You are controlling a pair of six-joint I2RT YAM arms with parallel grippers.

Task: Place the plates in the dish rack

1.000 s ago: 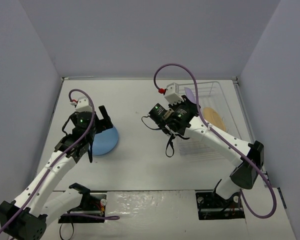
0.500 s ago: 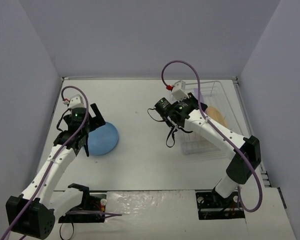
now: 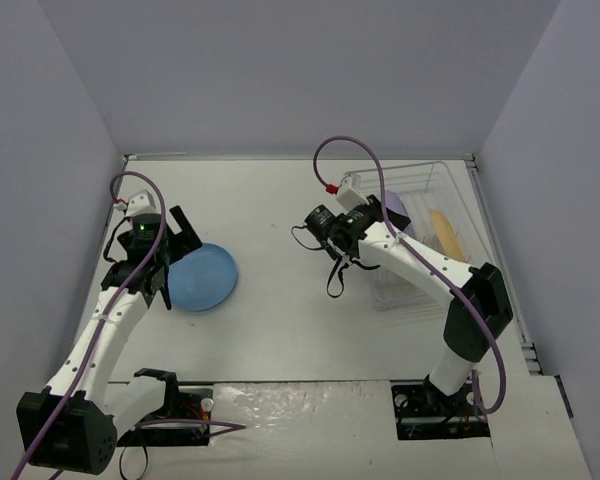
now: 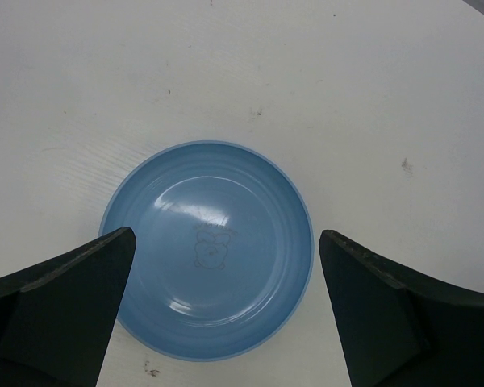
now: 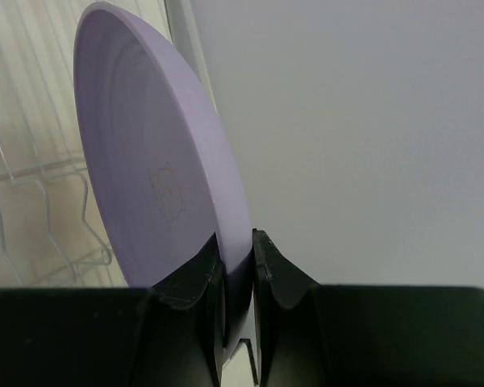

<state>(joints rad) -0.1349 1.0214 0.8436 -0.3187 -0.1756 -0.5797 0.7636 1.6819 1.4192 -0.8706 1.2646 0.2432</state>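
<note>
The right gripper (image 5: 236, 242) is pinching the purple plate (image 5: 145, 153) by its rim alone. The rack (image 3: 420, 290) wires could be twisting it loose. The left gripper (image 4: 223, 258) is gaping open.

The table (image 3: 280, 200) is a pale, matte white top, walled in on three sides. Up close it shows a few small dark specks and faint scuffs. A blue plate (image 3: 202, 278) lies flat on it toward the left, right side up, with a faint little figure stamped in its middle and bare table all round its rim. Well apart from it, in the far right corner, stands the wire rack (image 3: 420, 172), see-through against the surface. At the near edge sit the left base (image 3: 165, 405) and right base (image 3: 435, 405).
</note>
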